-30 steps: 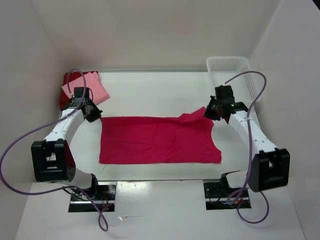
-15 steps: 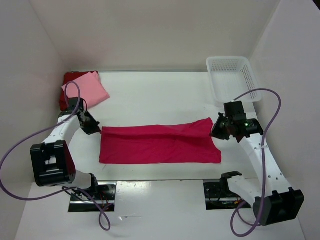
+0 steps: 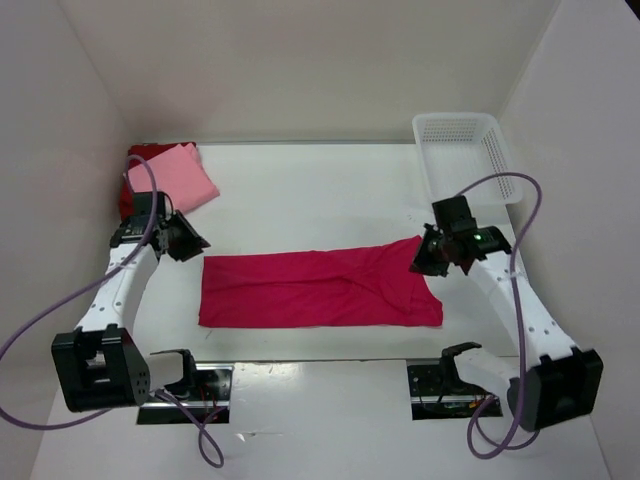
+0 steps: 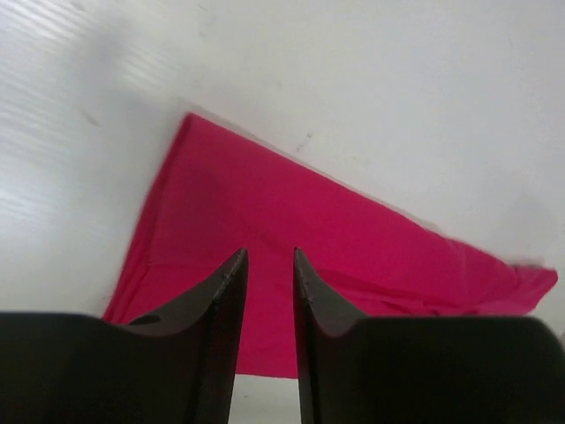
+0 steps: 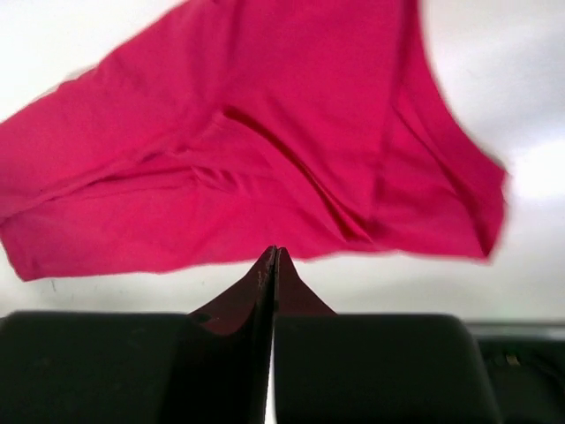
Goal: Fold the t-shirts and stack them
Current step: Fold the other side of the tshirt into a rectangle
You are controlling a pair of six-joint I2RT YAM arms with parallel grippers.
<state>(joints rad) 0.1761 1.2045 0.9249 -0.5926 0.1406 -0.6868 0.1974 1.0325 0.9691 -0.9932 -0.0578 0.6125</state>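
The bright crimson t-shirt (image 3: 310, 290) lies folded into a long flat strip across the table's middle, with creases near its right end. It fills part of both wrist views. My left gripper (image 3: 192, 243) hovers just off the strip's far left corner, jaws slightly apart and empty (image 4: 269, 254). My right gripper (image 3: 420, 262) is over the strip's far right corner, jaws pressed together with nothing between them (image 5: 274, 252). The light pink t-shirt (image 3: 172, 178) lies folded on the dark red one (image 3: 140, 155) at the back left.
A white lattice basket (image 3: 465, 150) stands at the back right by the wall. White walls close in the table on three sides. The arm bases and cables sit along the near edge.
The crimson shirt's far edge came down toward the near edge, leaving a narrower strip. The left gripper shifted slightly toward the near edge; the right gripper swung out right, then back to the far right corner.
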